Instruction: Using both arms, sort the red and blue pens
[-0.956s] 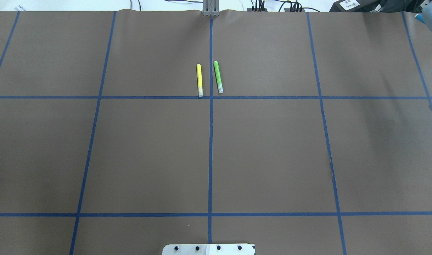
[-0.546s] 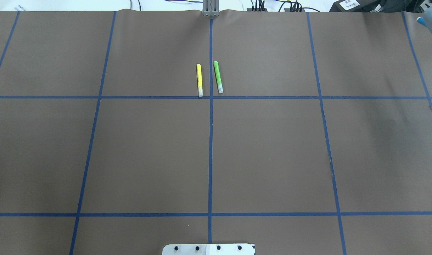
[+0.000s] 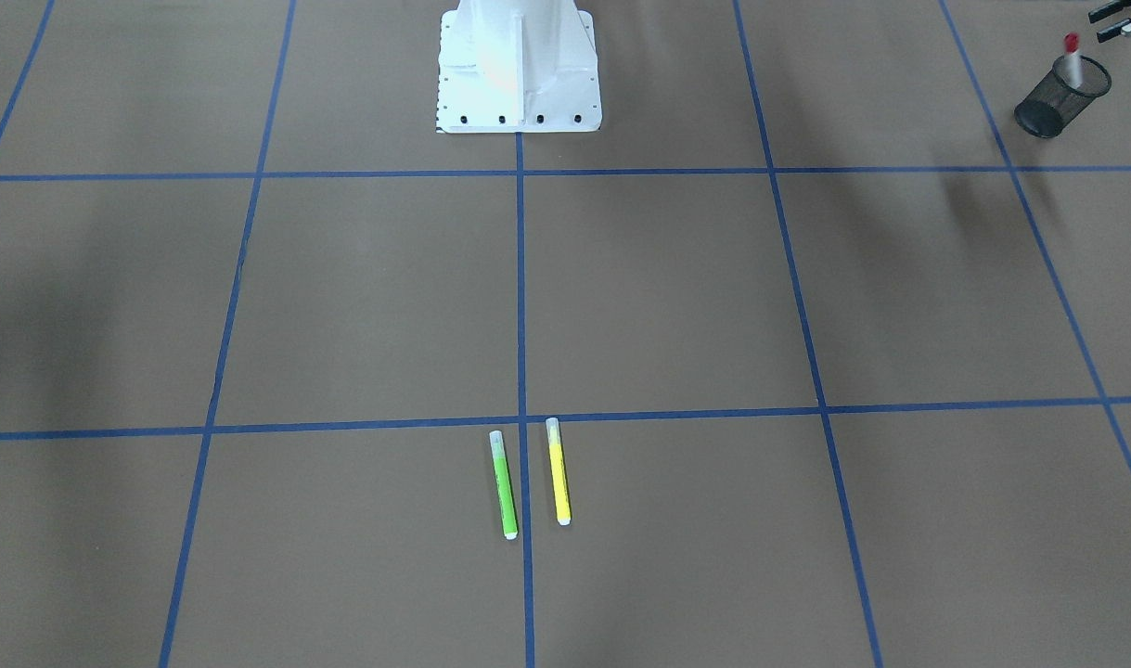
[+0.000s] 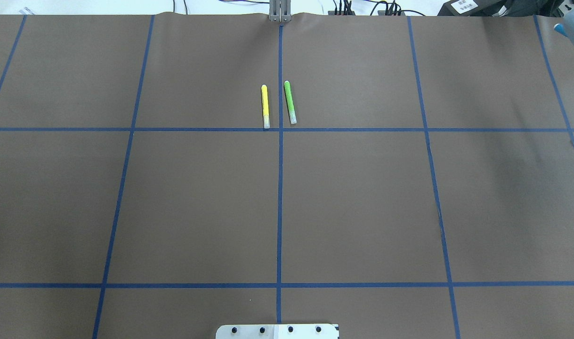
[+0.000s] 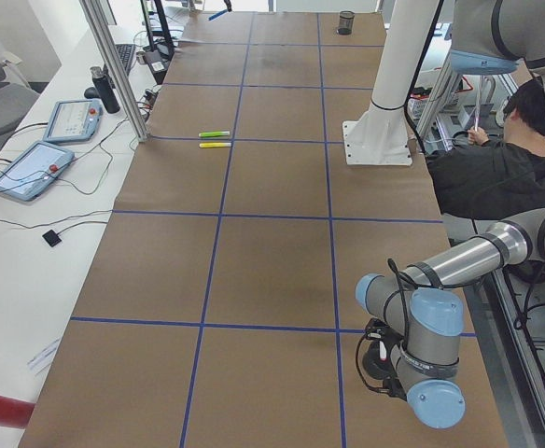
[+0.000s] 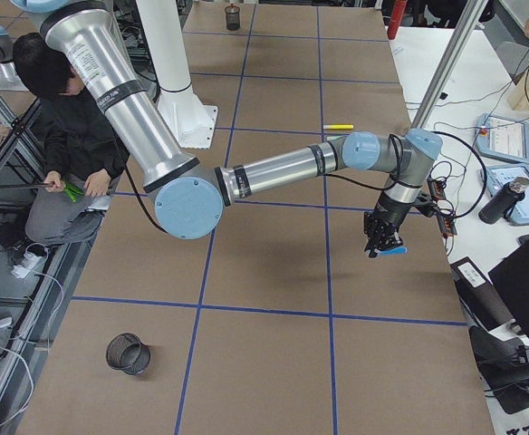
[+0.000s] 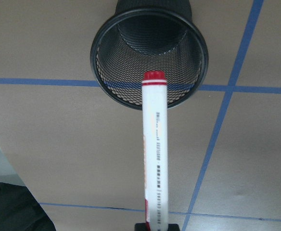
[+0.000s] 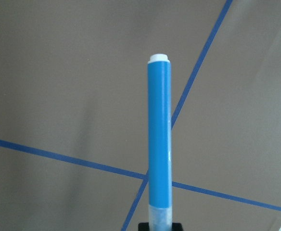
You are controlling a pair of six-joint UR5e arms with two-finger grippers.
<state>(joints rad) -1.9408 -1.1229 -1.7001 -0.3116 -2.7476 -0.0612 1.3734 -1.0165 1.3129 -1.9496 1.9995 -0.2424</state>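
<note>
The red pen [image 7: 154, 154], white-barrelled with a red end, is being let go by my left gripper [image 7: 152, 226], which is opening. Its red end is over the near rim of a black mesh cup [image 7: 107, 86]. The front-facing view shows the same pen [image 3: 1073, 56] at the mouth of that cup [image 3: 1047, 116], beside the left gripper [image 3: 1117, 20]. My right gripper [image 8: 160, 226] is shut on the blue pen [image 8: 159, 139], white tip pointing down at bare table. From the right end, the right gripper [image 6: 379, 243] holds the blue pen [image 6: 393, 251] near the table's far edge.
A yellow marker [image 4: 265, 106] and a green marker [image 4: 290, 102] lie side by side near the table's middle line. A second mesh cup [image 6: 129, 353] stands at the robot's right end. The white pedestal [image 3: 519, 74] stands mid-table. A person [image 6: 65, 136] crouches behind the robot.
In the overhead view the piece of the right arm at the top right corner has shifted slightly toward the edge. The yellow and green markers have not moved.
</note>
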